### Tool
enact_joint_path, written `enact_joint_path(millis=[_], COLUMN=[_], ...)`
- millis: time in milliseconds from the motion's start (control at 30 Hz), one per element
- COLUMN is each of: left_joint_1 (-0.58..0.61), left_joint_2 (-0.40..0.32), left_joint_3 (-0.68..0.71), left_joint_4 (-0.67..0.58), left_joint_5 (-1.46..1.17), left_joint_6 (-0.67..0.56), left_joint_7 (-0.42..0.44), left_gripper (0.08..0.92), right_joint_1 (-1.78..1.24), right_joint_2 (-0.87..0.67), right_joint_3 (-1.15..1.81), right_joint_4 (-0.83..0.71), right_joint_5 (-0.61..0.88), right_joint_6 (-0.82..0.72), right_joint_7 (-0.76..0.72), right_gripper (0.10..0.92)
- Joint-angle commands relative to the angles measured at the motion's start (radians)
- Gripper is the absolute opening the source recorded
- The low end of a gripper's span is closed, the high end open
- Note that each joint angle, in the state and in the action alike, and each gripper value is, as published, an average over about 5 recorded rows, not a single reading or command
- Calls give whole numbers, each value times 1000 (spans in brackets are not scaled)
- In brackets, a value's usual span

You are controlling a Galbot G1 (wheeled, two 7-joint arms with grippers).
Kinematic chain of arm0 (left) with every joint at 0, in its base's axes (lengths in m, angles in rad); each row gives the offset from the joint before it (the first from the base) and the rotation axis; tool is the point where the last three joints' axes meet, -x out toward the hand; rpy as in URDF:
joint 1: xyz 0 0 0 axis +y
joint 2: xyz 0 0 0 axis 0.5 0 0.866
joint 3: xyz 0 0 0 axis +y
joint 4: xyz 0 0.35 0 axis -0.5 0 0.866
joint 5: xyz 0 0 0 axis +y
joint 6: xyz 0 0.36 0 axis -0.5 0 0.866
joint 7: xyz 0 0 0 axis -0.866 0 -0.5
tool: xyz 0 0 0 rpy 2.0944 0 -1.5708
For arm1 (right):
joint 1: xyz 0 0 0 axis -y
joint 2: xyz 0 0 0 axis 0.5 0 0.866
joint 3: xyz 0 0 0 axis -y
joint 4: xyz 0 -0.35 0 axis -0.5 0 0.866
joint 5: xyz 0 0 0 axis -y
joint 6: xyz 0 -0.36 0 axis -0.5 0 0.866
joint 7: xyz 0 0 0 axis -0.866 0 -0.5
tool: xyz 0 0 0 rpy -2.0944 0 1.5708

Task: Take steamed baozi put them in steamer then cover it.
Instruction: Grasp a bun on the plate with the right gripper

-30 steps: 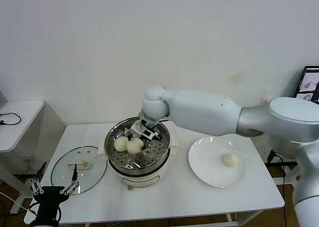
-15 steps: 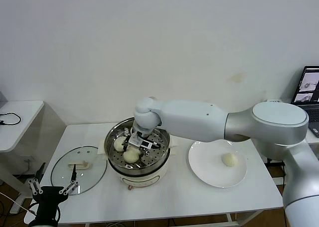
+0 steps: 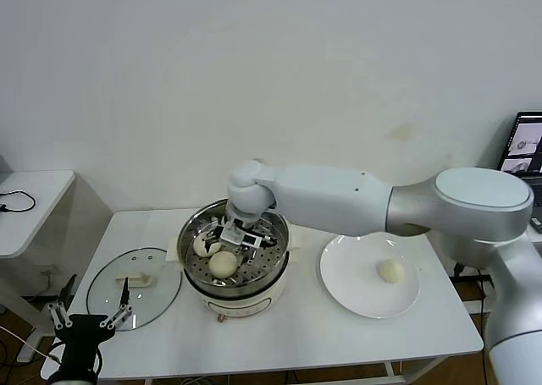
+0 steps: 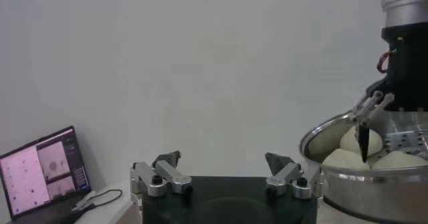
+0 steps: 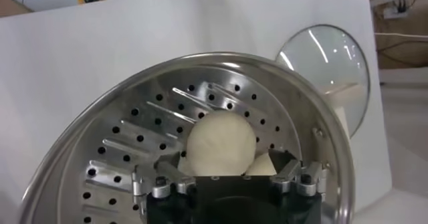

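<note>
At the lower left of the head view our left gripper (image 3: 87, 321) is waiting with its fingers spread, parked just off the near edge of the counter (image 3: 339, 334), so it is close to the cover (image 3: 134, 288) when the time comes to use it. The cover is lying flat on the counter beside the steamer (image 3: 235, 262), handle up, leaving the pot open for loading.

In the middle of the frame, the steamer is holding buns (image 3: 223, 263) on its perforated tray; we are counting two clearly in the head view, and the left wrist view suggests a third behind them. Our right gripper (image 3: 238, 235) is hanging just above them inside the rim, and its fingers are standing apart with nothing between them; we judge it is letting a bun go there.

To the right, a white plate (image 3: 347, 292) is carrying the last bun (image 3: 390, 271), well apart from the steamer. That one is, in our judgement, the next to fetch before the cover goes on.
</note>
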Motion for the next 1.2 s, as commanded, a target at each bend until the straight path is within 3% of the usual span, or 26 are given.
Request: enact_joint_path(millis=[33,300,467,800,1200], left_joint_1=[-5,-27,-44,-63,-48], left_joint_2=[7,31,46,69,73], left_joint_3=[-4,5,28,44,44], left_joint_4=[0,6,10,21,24], left_joint_5=[-4,-10,-9,-2,10], left_joint_6=[3,10,15,9,10], left_joint_7=[2,6,9,8,9], left_gripper=[823,823,823,823,823], right_joint_1=[79,100,76,-71,-501], right_joint_2=[-132,-407,-590,-904,-952], right_joint_3=[53,146,163,221,494], right_joint_4=[67,172,251,363,223], right_joint_5=[77,188,203,100,-103], right_joint_6=[-60,-363,-471,-490,-474], right_joint_7=[-40,-92,-89,-85,-72], right_gripper=[823,823,823,823,823])
